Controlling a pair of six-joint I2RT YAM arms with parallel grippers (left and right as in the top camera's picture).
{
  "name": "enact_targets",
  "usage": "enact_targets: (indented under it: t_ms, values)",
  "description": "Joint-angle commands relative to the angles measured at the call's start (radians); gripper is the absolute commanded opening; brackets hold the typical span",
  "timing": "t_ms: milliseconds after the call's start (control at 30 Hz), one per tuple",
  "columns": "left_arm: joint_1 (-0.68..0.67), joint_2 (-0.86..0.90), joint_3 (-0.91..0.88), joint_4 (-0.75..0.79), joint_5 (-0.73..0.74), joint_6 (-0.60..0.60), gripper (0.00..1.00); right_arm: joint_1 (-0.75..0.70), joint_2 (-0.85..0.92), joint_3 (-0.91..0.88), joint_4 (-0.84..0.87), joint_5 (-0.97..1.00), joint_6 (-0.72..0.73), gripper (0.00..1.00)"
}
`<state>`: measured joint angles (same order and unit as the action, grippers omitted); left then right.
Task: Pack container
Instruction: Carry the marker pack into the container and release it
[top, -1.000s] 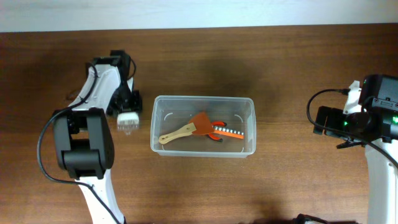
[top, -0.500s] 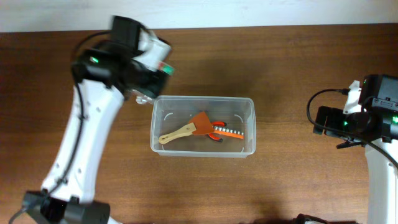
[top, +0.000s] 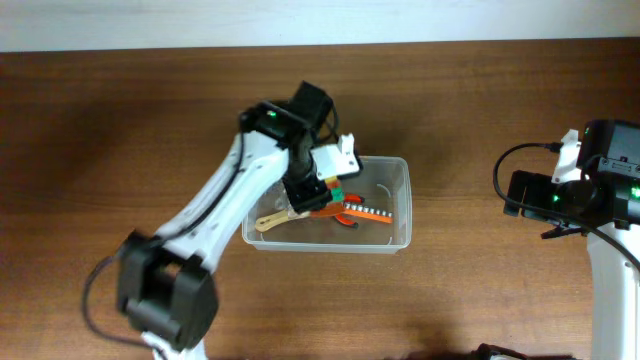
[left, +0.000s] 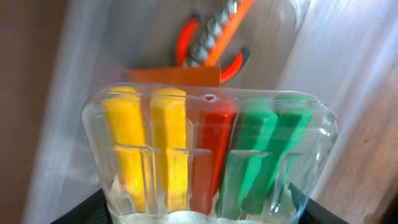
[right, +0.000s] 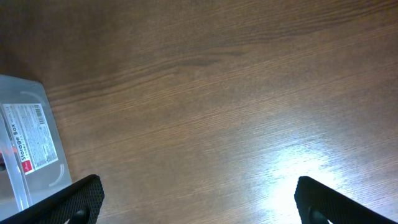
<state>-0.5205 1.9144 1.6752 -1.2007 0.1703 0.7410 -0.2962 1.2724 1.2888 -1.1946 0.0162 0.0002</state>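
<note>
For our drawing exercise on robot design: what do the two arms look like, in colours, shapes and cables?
Both the left arm and right arm have smooth white links joined by chunky black joint housings. Black cables loop outside them, and small green lights glow on the black parts.

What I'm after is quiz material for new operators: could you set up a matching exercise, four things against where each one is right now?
Things
1. small clear box
2. wooden-handled scraper
3. right gripper
4. container

Places
A. over bare wood, off to the container's right, jaws apart
B. held by the left gripper over the container
C. lying inside the container
D. standing near the middle of the table

Pairs: 1-B, 2-C, 3-A, 4-D
</note>
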Motion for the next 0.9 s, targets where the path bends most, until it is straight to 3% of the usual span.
enact_targets:
  t_ms: [0, 267, 400, 467, 600, 867]
  values:
    - [0.006, 0.072, -0.026, 0.015, -0.014, 0.039, 0.02, -0.005, -0.017, 0.0, 0.003, -0.01, 0.008, 0.99]
    - [0.006, 0.175, -0.026, 0.049, -0.055, 0.038, 0.02, -0.005, -0.017, 0.0, 0.003, -0.01, 0.008, 0.99]
    - [0.006, 0.201, -0.026, 0.046, -0.055, 0.037, 0.29, -0.005, -0.017, 0.0, 0.003, -0.01, 0.008, 0.99]
    - [0.006, 0.204, -0.026, 0.044, -0.055, 0.035, 0.33, -0.005, -0.017, 0.0, 0.003, -0.01, 0.008, 0.99]
    - [0.006, 0.204, -0.026, 0.045, -0.055, 0.034, 0.58, -0.005, -0.017, 0.0, 0.003, -0.01, 0.008, 0.99]
    - [0.018, 0.193, -0.007, 0.045, -0.115, -0.075, 0.86, -0.005, -0.017, 0.0, 0.003, -0.009, 0.008, 0.99]
